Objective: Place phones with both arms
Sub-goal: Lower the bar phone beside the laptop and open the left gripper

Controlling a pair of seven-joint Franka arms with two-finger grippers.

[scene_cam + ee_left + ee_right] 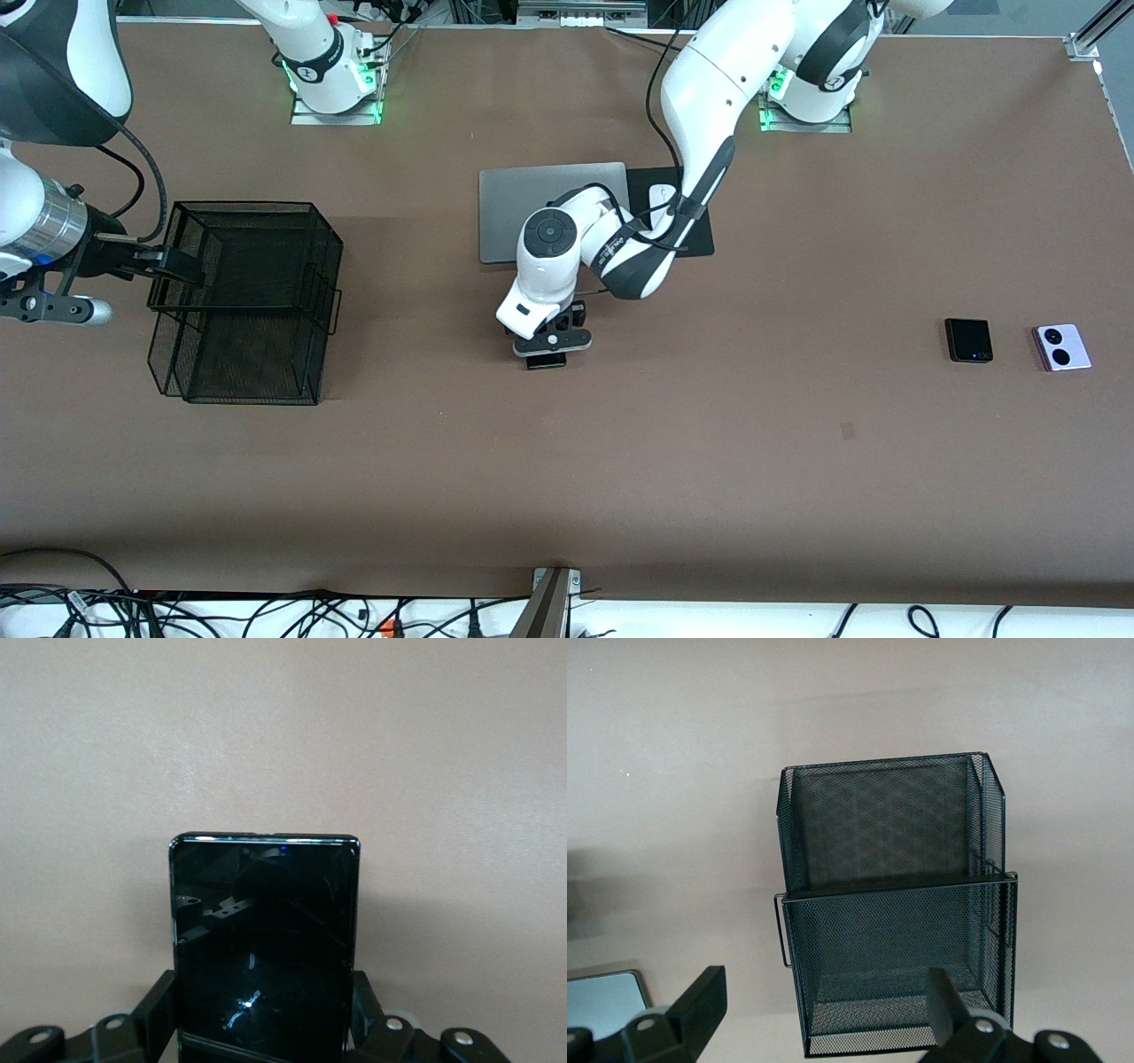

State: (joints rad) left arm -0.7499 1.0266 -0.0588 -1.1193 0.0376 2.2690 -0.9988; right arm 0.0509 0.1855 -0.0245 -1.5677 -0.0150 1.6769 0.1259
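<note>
Phones: three on the brown desk [620, 478]. Surroundings, largest first: a black wire-mesh basket [257, 306] stands at the right arm's end of the desk, open at the top, nothing visible inside it in the right wrist view. A closed silver laptop [518, 190] lies mid-desk near the arm bases, partly covered by the left arm; beside it a black mouse pad [700, 235] carries a white computer mouse [660, 197], also partly hidden by that arm.

Long black phone [264, 943]: clamped by its long edges between the jaws of the left gripper [551, 341], which sits low over the middle of the desk, nearer the front camera than the laptop. In the front view only one end of the slab shows under the gripper. In the left wrist view the screen faces the camera and one end projects past the jaws over bare desk.

Dark square flip phone [967, 340] and lavender-white phone [1060, 346] with two black lenses lie side by side, apart, at the left arm's end of the desk, nothing near them.

Right gripper [173, 266]: over the basket's edge, jaws spread wide, holding nothing.

Desk surface plain brown; cables run along its edge nearest the front camera.
</note>
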